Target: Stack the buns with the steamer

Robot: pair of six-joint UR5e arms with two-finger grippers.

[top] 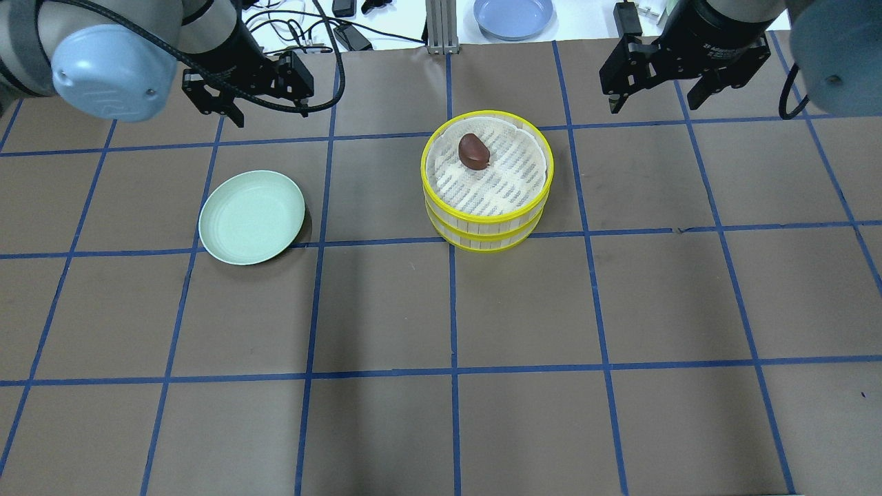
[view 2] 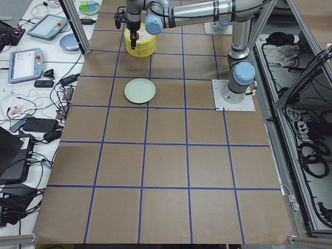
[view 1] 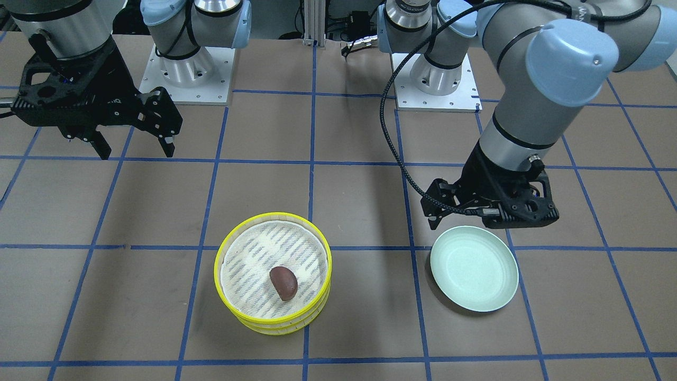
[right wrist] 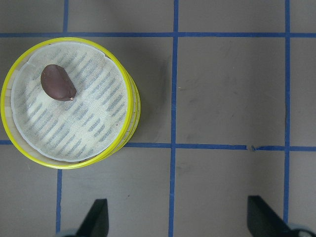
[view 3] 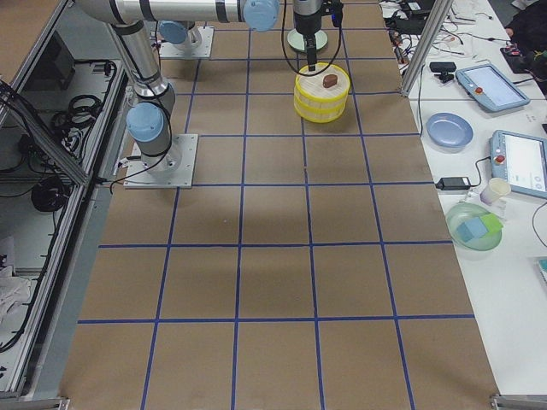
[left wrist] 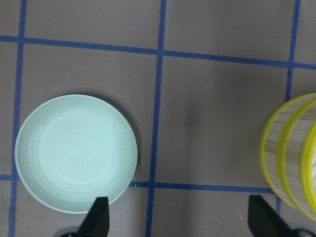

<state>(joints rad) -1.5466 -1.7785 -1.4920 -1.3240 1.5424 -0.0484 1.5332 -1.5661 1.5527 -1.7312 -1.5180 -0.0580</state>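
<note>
Left tool (top: 270, 107), right tool (top: 653, 96) spread; brown bun (top: 474, 151) in top steamer tier (top: 486, 211).

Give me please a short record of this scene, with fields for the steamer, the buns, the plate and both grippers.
steamer: two yellow-rimmed tiers, stacked one on the other
brown bun: lies in the top tier, near its middle
white bun: not visible in any view
plate: pale green, empty, apart from the steamer
left gripper: open, holds nothing, above the plate's area
right gripper: open, holds nothing, off to the side of the steamer
</note>
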